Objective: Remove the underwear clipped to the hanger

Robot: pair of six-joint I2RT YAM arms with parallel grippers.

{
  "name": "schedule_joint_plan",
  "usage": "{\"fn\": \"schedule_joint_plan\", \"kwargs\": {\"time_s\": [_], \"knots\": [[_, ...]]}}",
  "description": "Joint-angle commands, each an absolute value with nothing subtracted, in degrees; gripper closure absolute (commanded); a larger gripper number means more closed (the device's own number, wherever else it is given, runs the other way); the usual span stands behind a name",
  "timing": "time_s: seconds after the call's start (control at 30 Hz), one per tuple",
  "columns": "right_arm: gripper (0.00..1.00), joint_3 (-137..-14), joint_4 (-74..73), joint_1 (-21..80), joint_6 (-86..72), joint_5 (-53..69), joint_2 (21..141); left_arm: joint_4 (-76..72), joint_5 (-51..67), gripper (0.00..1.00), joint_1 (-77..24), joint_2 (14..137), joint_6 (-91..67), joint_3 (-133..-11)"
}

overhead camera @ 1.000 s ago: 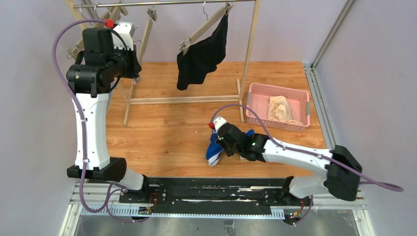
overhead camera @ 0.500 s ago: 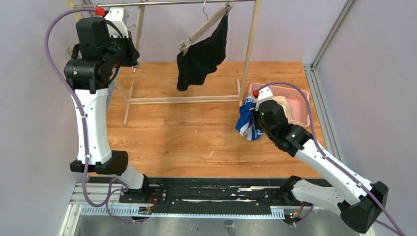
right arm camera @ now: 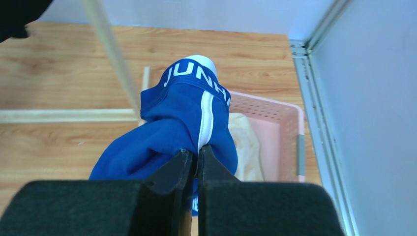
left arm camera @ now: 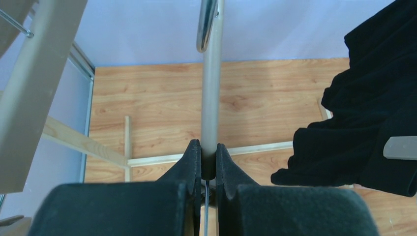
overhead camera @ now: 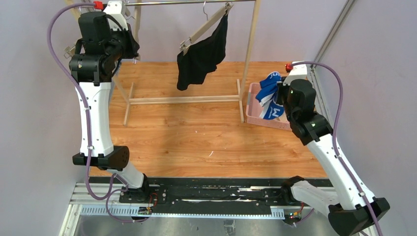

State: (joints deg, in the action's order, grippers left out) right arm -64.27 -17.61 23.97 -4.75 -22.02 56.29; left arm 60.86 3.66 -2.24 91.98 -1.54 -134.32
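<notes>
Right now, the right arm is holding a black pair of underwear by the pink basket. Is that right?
Not quite. The right wrist view shows the right gripper shut on the blue underwear with white trim, by the pink basket. The black underwear hangs clipped to its hanger.
</notes>
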Motion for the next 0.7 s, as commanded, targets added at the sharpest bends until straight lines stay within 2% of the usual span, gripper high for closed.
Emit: {"fn": "schedule_joint_plan", "kwargs": {"time_s": [0.0, 0.37, 0.67], "knots": [[0.99, -65.5, -15.1, 17.6, -3.9, -19.3, 58.5, 55.4, 4.5, 1.00, -1.2, 91.9, -2.0, -134.9], [0.99, -56.6, -11.4, 6.5, -7.8, -12.5, 60.8, 54.2, 6.0, 1.00, 1.1, 94.9, -1.8, -134.7], [0.99, -52.3, -9.5, 4.5, -8.2, -8.9, 61.6, 54.1, 7.0, 1.00, 1.3, 97.1, -2.0, -133.9]]}}
